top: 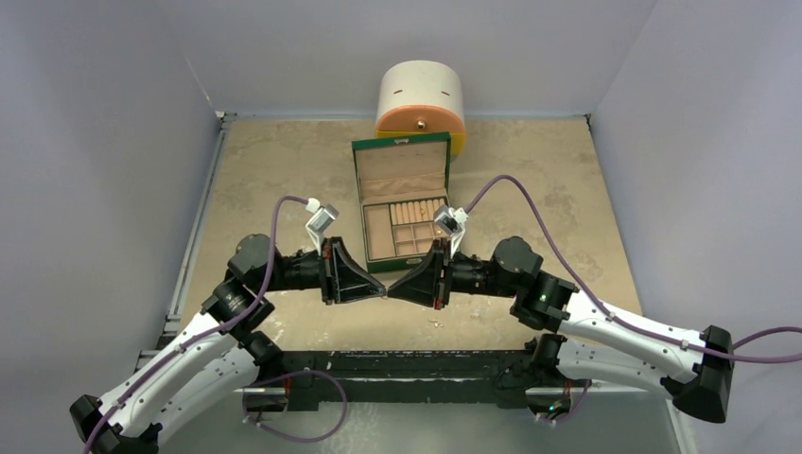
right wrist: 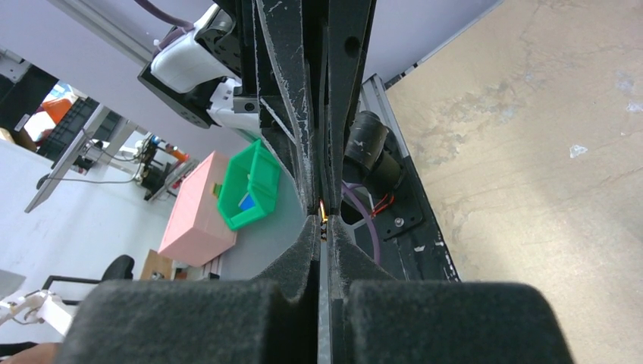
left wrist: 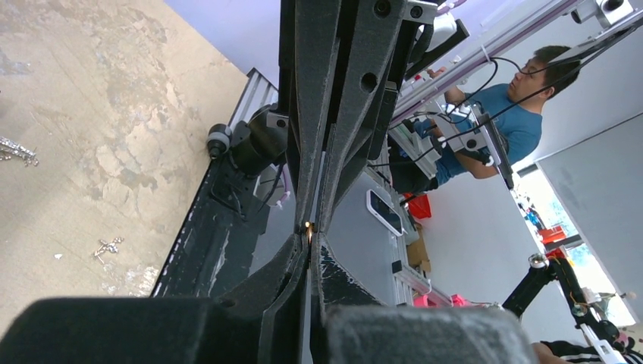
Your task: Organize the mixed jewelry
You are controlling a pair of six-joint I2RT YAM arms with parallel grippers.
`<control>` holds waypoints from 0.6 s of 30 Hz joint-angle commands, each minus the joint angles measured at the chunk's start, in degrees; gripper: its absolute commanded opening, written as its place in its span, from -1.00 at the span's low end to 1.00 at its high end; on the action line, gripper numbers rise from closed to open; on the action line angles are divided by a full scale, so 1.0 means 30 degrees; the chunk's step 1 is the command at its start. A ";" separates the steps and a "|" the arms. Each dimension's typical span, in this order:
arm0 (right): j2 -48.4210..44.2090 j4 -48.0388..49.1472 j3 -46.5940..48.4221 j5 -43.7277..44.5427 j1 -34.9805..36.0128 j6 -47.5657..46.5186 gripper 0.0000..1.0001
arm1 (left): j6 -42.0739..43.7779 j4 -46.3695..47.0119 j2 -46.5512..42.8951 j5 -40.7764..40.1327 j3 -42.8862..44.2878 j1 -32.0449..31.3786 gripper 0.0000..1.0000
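My two grippers meet tip to tip well above the table, in front of the green box (top: pixel 402 151). The left gripper (top: pixel 381 289) is starting to open, with a small gold ring (left wrist: pixel 308 225) at its fingertips. The right gripper (top: pixel 393 289) is shut on the same gold ring (right wrist: pixel 323 211), which shows as a thin gold arc between its pads. In the left wrist view, two silvery jewelry pieces (left wrist: pixel 108 246) (left wrist: pixel 17 149) lie loose on the table. Most of the ring is hidden by the fingers.
The green box stands open with its lid up and tan compartments (top: pixel 405 230) just beyond the grippers. A white and orange cylinder (top: pixel 421 99) sits against the back wall. The table's black near edge (top: pixel 416 364) runs below both arms.
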 commanded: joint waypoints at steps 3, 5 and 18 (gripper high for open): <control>-0.0612 0.0512 0.0203 0.0314 -0.0050 -0.0334 -1.00 | 0.2022 -0.1538 -0.0233 -0.1203 0.1482 0.0058 -0.59; -0.0728 -0.0391 0.0496 0.0813 -0.0050 -0.0634 -1.00 | 0.2779 -0.3152 -0.0144 -0.2046 0.1899 0.0059 -0.32; 0.0831 -0.9835 0.4036 0.9879 -0.0054 -0.2578 -1.00 | 0.6220 -0.9554 -0.0270 -1.0002 0.3763 0.0059 0.03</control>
